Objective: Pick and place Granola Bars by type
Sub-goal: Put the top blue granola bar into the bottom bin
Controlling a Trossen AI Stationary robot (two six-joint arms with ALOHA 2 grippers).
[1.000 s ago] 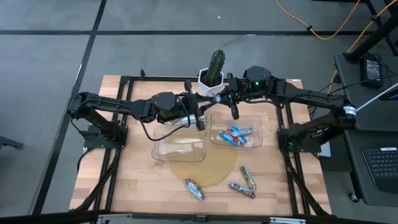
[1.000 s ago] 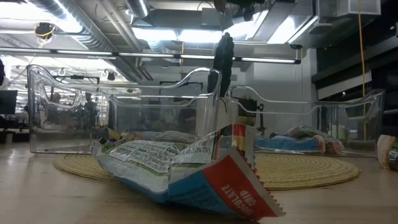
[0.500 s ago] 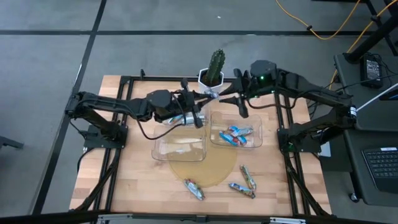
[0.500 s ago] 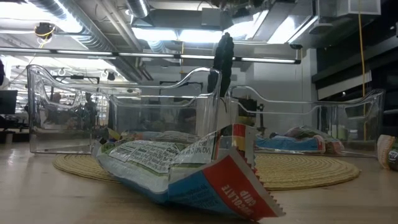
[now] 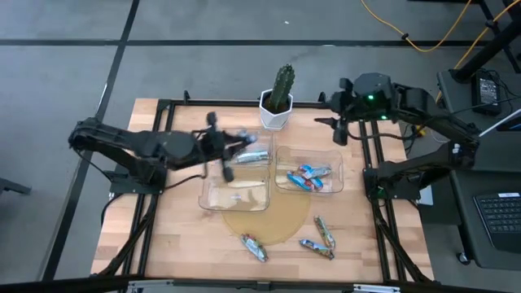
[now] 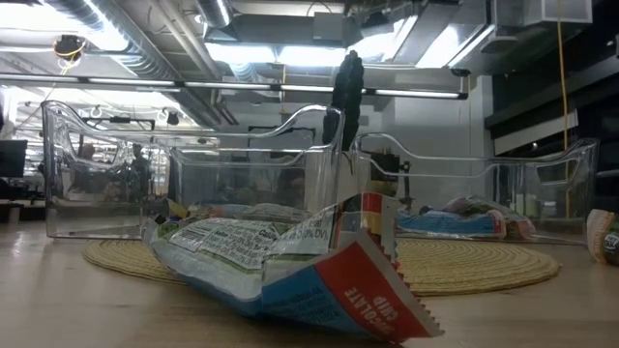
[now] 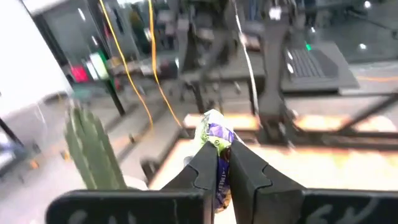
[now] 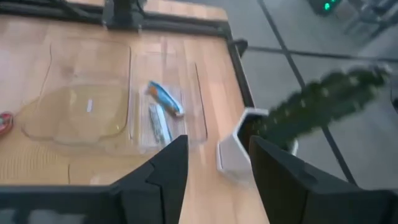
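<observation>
From above, the left fingers [image 5: 226, 167] hang over the left bin [image 5: 236, 194], while one bar [image 5: 251, 157] lies just beside them, long side across the bin. The right fingers [image 5: 340, 130] wait well apart, near the cactus [image 5: 282, 85]. Down low, a bar [image 6: 290, 261] lies on the counter [image 6: 77, 309]. On the left wrist, fingers [image 7: 205, 165] pinch a bar [image 7: 216, 140] pointing straight out. On the right wrist, fingers [image 8: 171, 162] stand open and empty. I think that bar goes down next.
</observation>
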